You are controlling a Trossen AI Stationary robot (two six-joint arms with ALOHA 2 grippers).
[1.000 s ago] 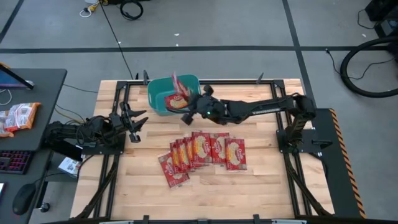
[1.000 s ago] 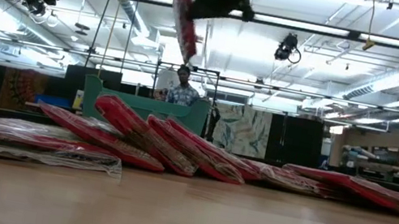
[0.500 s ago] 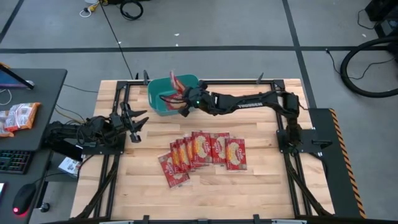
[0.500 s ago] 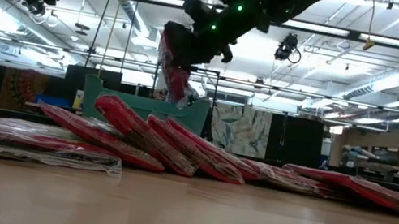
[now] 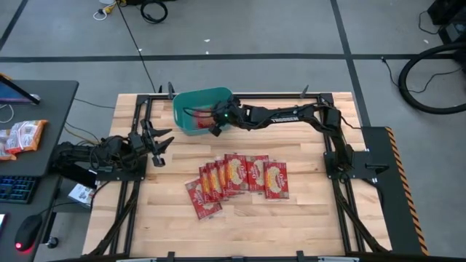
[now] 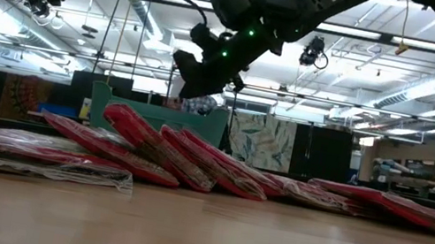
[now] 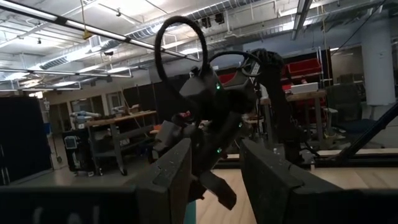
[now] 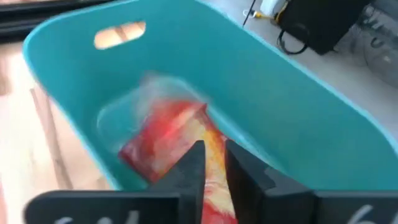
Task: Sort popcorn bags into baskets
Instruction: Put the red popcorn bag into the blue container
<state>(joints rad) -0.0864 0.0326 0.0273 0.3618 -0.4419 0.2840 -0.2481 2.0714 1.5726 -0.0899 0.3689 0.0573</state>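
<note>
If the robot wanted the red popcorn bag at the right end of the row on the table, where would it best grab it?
Probably by its free right edge, coming from above on the right. The flat red popcorn bag at the row's right end lies flat on the wooden table; its left edge meets the neighbouring bag.

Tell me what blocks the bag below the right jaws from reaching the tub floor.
Nothing visible does. The right gripper has let go of the popcorn bag inside the teal tub, above its open bottom.

basket (image 5: 191,109): table's far edge | bags (image 5: 237,178): fanned mid-table | right hand (image 5: 215,122): over basket
</note>
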